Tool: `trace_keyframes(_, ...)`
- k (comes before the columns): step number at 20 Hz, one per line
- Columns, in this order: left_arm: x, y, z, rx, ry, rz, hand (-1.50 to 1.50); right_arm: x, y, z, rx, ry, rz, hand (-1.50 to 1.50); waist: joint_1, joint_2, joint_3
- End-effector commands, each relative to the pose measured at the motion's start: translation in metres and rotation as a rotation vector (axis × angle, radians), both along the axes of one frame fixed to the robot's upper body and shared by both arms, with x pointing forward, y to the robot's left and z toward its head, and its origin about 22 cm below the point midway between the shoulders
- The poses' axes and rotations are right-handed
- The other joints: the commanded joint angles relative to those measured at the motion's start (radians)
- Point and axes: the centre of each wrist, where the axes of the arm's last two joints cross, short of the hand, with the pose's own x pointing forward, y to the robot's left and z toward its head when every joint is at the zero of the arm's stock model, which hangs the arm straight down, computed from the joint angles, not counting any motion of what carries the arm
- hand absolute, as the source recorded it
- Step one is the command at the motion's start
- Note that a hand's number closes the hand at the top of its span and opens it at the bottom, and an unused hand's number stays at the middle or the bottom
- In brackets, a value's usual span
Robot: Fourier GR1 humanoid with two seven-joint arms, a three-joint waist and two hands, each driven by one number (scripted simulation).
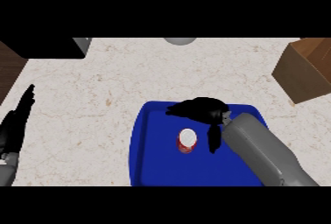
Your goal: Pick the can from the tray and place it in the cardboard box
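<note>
**Reach stage: right hand over the tray, can not yet taken**

Right hand (pixel 202 110) sits above the upper part of the blue tray (pixel 145 148), low centre of the frame. Its fingers look bunched over the tray's far end, and one dark digit hangs down just right of the can (pixel 187 140). Nothing is in its grasp that I can see; whether that digit touches the can I cannot tell.

The can stands upright in the middle of the tray, pale top, red side. It is the tray's only visible content, though the hand and forearm hide part of the tray.

The cardboard box (pixel 304 72) is at the upper right edge, well apart from the tray. Its opening is cut off by the frame, so its contents are unknown.

Left hand (pixel 18 120) rests at the left edge, fingers straight and up.

My reading: the pick is still to come. Next move calls for the right hand to open, come down around the can and close, then lift and carry up-right to the box.
</note>
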Motion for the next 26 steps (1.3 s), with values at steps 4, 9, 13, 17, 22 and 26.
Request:
trace_keyframes(4,-0.016,-0.018,-0.008,0.002,-0.009,0.009,0.00,-0.025,0.007,-0.001,0.060,0.041,0.038,-1.50,-0.004,-0.003,0.000)
trace_keyframes(9,-0.003,-0.006,0.003,-0.005,-0.004,0.008,0.00,-0.032,-0.003,0.003,0.104,0.031,0.087,-1.50,-0.005,-0.002,0.000)
trace_keyframes(13,0.003,-0.008,-0.005,0.007,-0.007,0.020,0.00,-0.046,0.002,0.021,0.052,0.053,0.094,-1.50,-0.009,-0.003,0.000)
trace_keyframes(17,0.002,-0.003,-0.005,0.000,-0.017,-0.008,0.00,-0.033,0.026,0.001,-0.038,0.008,0.077,-1.50,0.000,0.000,0.000)
trace_keyframes(22,-0.012,-0.017,-0.004,0.008,-0.001,-0.009,0.00,-0.045,0.020,-0.009,-0.081,0.022,0.017,-1.50,0.000,-0.001,0.000)
trace_keyframes(26,-0.006,-0.018,0.019,0.001,-0.001,0.003,0.00,-0.051,0.038,-0.025,-0.083,0.003,-0.003,1.50,0.002,-0.001,0.000)
